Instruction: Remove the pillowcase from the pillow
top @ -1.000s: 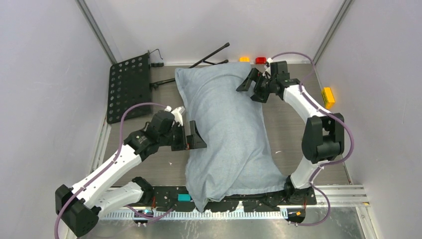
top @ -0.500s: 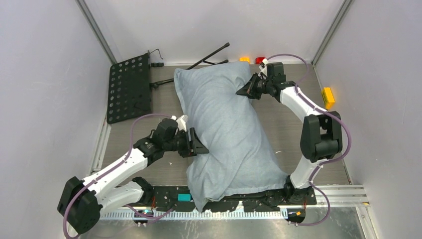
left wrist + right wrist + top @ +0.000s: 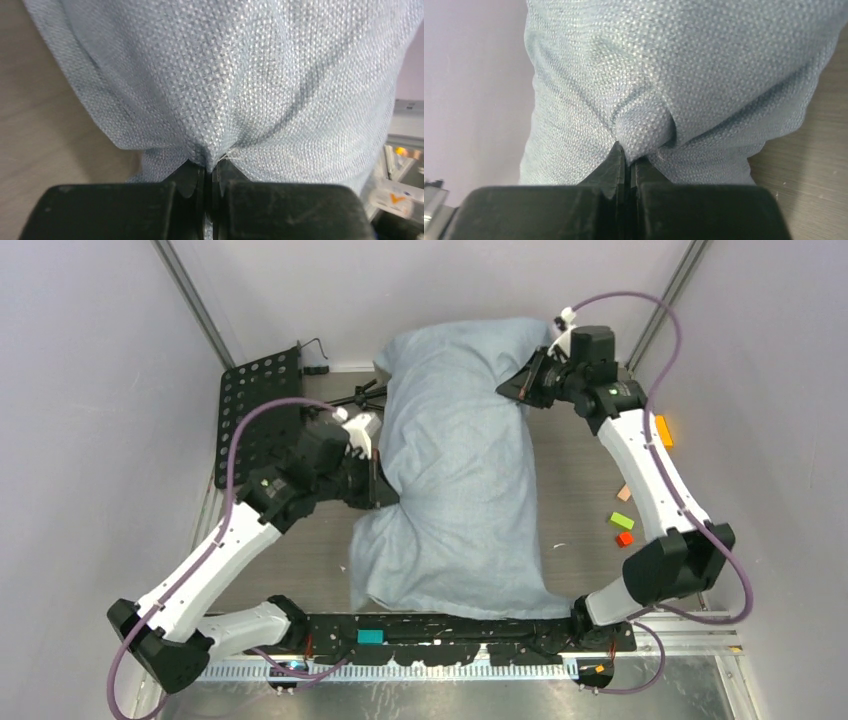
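The pale blue-grey pillowcase point(image 3: 455, 470) covers the pillow, whose white stuffing is hidden inside. It lies lengthwise down the middle of the table, its far end raised against the back wall. My left gripper point(image 3: 383, 490) is shut on a pinch of the pillowcase point(image 3: 220, 100) at its left edge. At the far right corner my right gripper point(image 3: 515, 388) is also shut on a fold of the pillowcase point(image 3: 664, 80). In both wrist views the cloth bunches into the closed jaws.
A black perforated plate point(image 3: 256, 412) lies at the back left, with a black stand point(image 3: 352, 398) partly under the cloth. Small coloured blocks point(image 3: 622, 523) lie at the right, an orange block point(image 3: 664, 430) by the right wall. The black rail point(image 3: 450, 630) runs along the near edge.
Both grippers have shut on the pillowcase and lifted it. The far end has risen toward the back wall and the whole bundle has shifted away from me; the right arm stretched up and back.
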